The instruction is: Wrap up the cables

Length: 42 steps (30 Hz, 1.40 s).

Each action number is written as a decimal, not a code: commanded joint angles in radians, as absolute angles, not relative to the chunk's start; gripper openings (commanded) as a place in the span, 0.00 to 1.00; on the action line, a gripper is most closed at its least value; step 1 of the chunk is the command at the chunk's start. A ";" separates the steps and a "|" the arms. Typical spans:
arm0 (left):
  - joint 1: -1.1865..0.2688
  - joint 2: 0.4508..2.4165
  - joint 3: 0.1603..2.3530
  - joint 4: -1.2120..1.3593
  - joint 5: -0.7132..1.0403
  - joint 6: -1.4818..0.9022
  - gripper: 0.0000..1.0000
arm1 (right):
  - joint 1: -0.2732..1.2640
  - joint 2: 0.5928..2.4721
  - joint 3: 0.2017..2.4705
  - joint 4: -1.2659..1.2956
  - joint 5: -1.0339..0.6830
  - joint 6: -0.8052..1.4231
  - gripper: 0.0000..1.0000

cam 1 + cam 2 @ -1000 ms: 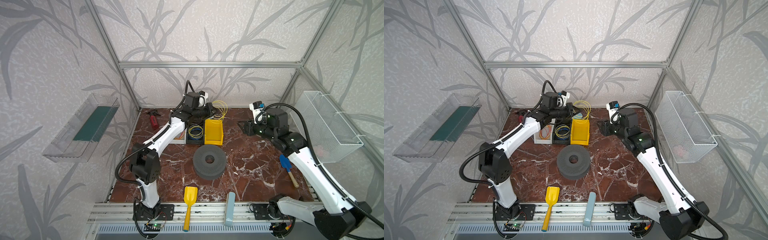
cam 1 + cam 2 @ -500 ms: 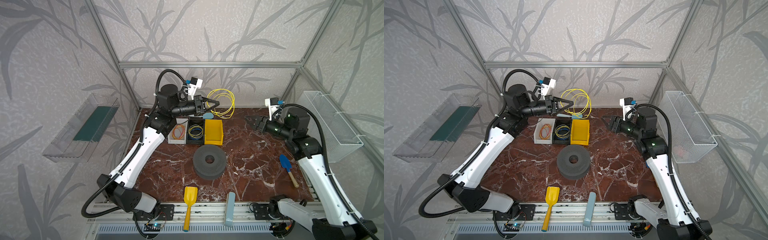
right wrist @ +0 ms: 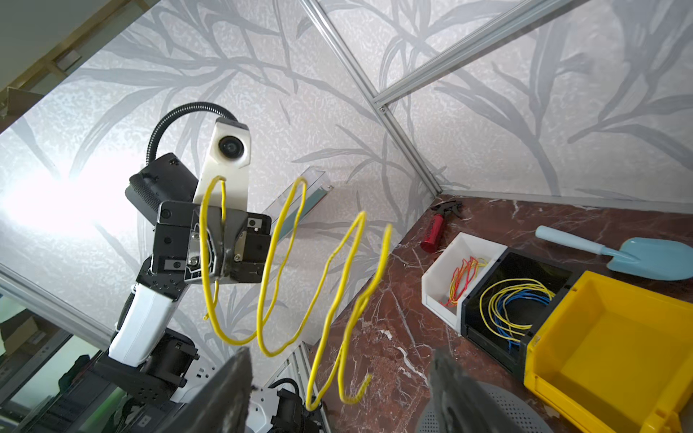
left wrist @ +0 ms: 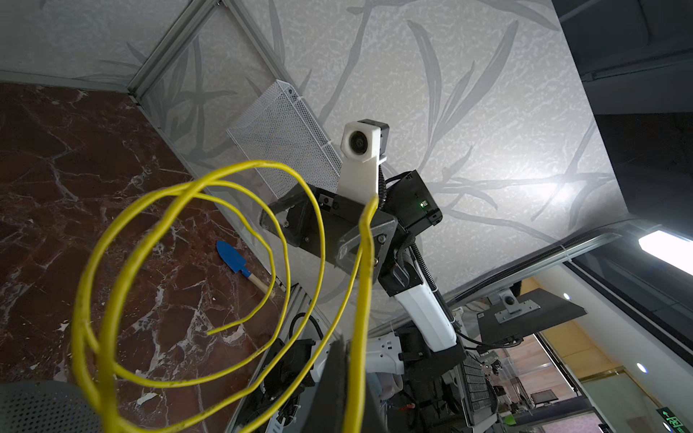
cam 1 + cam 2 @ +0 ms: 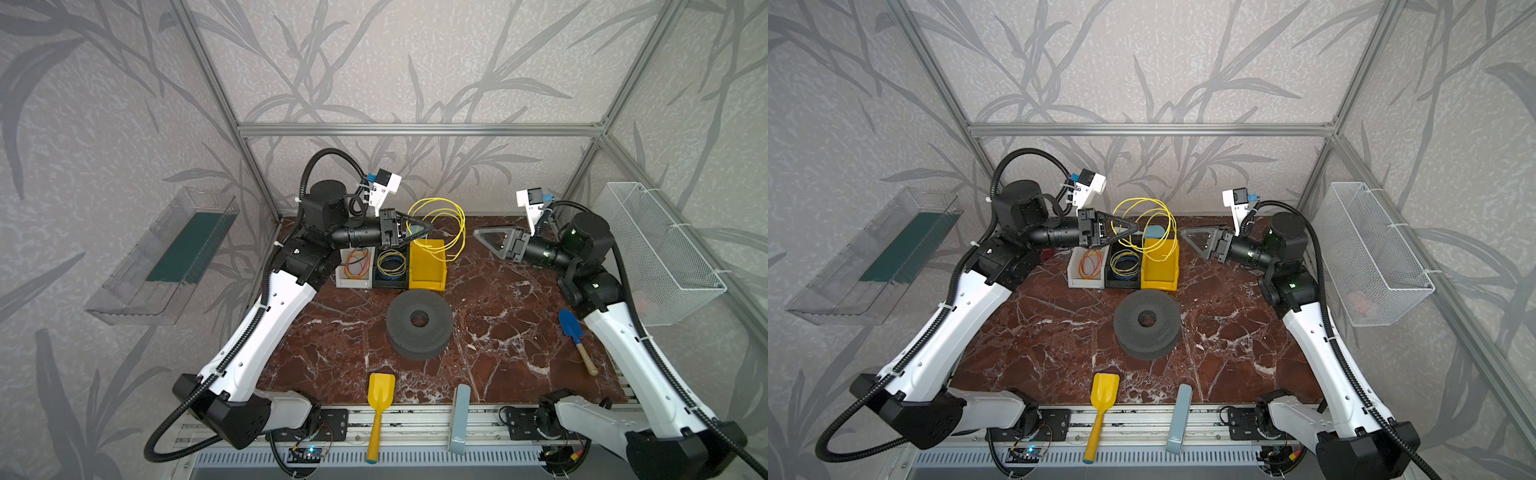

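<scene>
The right gripper [image 3: 341,354] has its fingers released, spread wide and empty. Just beyond their tips, between the two grippers, the pale-yellow wire [image 4: 363,270] hangs in loose coils, clear of the marble tabletop [image 5: 498,316]. Farthest off, the left gripper [image 5: 426,228] has its fingers clenched, grasping one strand of the wire.

And there's the cable [image 5: 434,200] [image 5: 1142,199]: one very thin pale-yellow wire, up in the air in a loose coil of several turns. One end is pinched in the closed tips of the left gripper [image 5: 426,228]. The loops [image 3: 276,258] spread apart like a slack spring, and a free end dangles. In both top views it shows over the back of the yellow bin [image 5: 428,270].
</scene>
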<state>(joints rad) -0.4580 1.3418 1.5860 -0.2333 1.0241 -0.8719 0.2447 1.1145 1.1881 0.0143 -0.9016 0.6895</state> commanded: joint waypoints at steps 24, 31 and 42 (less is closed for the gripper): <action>-0.456 1.301 1.552 -0.225 1.107 -0.855 0.00 | 0.284 1.270 1.198 0.131 -0.959 0.742 0.52; -0.456 1.304 1.545 -0.230 1.109 -0.847 0.00 | 0.309 1.284 1.224 0.106 -0.975 0.715 0.53; -0.455 1.294 1.542 -0.253 1.110 -0.828 0.00 | 0.209 1.246 1.279 -0.206 -0.848 0.530 0.53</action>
